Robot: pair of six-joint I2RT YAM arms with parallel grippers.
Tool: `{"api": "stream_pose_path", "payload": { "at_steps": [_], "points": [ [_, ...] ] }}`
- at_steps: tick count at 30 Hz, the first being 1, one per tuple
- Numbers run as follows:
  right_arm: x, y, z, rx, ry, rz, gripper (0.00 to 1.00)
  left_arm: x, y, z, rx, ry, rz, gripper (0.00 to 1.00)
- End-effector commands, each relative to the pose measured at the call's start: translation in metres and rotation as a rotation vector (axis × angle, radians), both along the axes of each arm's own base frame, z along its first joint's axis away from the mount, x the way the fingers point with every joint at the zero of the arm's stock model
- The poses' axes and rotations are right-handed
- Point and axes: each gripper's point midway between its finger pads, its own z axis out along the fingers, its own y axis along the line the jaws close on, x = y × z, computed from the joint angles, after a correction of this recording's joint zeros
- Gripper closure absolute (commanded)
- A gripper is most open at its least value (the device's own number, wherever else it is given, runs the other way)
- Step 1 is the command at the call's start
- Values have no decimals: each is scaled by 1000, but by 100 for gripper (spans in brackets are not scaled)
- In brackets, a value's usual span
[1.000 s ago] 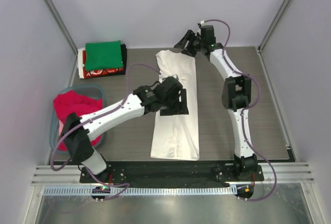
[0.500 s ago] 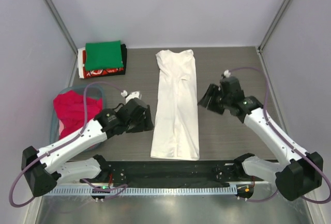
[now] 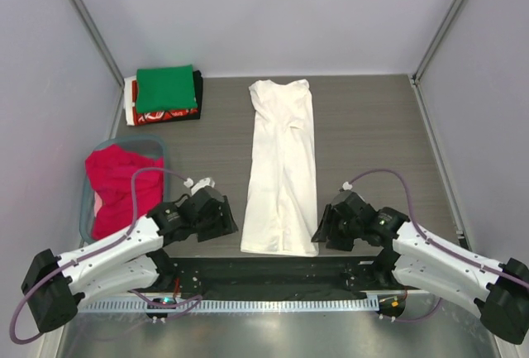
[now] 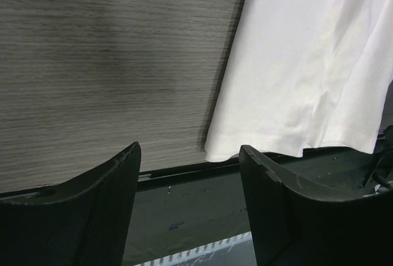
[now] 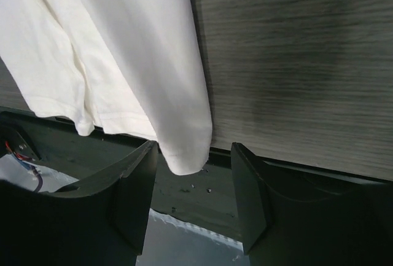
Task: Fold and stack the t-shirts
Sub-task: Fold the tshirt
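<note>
A white t-shirt (image 3: 283, 172) lies folded into a long narrow strip down the middle of the table, collar at the far end. Its near hem shows in the left wrist view (image 4: 307, 82) and the right wrist view (image 5: 123, 63). My left gripper (image 3: 225, 224) is open and empty, just left of the near left hem corner. My right gripper (image 3: 324, 227) is open, just right of the near right hem corner, which hangs between its fingers (image 5: 138, 198) without being gripped. A folded stack with a green tee (image 3: 165, 88) on top sits at the far left. A red/pink tee (image 3: 120, 183) lies in the tub.
The grey-blue tub (image 3: 88, 224) stands at the left edge. The black mounting rail (image 3: 273, 274) runs along the table's near edge, under the shirt's hem. Frame posts and grey walls enclose the table.
Both arms have drawn back from the far and middle parts of the shirt to its near hem corners. The shirt lies smooth and narrow, with nothing on it now.
</note>
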Motion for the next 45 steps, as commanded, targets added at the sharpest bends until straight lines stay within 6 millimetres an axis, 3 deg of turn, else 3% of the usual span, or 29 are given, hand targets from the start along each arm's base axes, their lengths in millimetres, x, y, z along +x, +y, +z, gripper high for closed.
{"api": "stream_pose_path", "payload": {
  "at_steps": [1, 10, 22, 34, 38, 41, 43, 45],
  "points": [
    [6, 21, 5, 67, -21, -54, 43, 1, -12, 3, -100, -5, 36, 34],
    [-2, 24, -9, 36, 8, -38, 44, -13, -17, -20, -167, 72, 58, 39],
    [-11, 21, -25, 56, 32, -41, 45, -20, -30, -24, -271, 103, 65, 41],
    [-17, 23, -35, 86, 53, -41, 59, -21, -44, -34, -274, 125, 45, 49],
    [-17, 23, -35, 85, 52, -36, 67, -20, -47, -36, -263, 129, 43, 59],
    [-16, 24, -33, 84, 43, -27, 77, -14, -51, -33, -270, 117, 58, 76],
    [-12, 25, -27, 74, 22, -5, 82, -9, -56, -24, -285, 101, 58, 93],
    [-5, 25, -20, 49, -10, 6, 90, 1, -65, -6, -300, 66, 51, 100]
  ]
}}
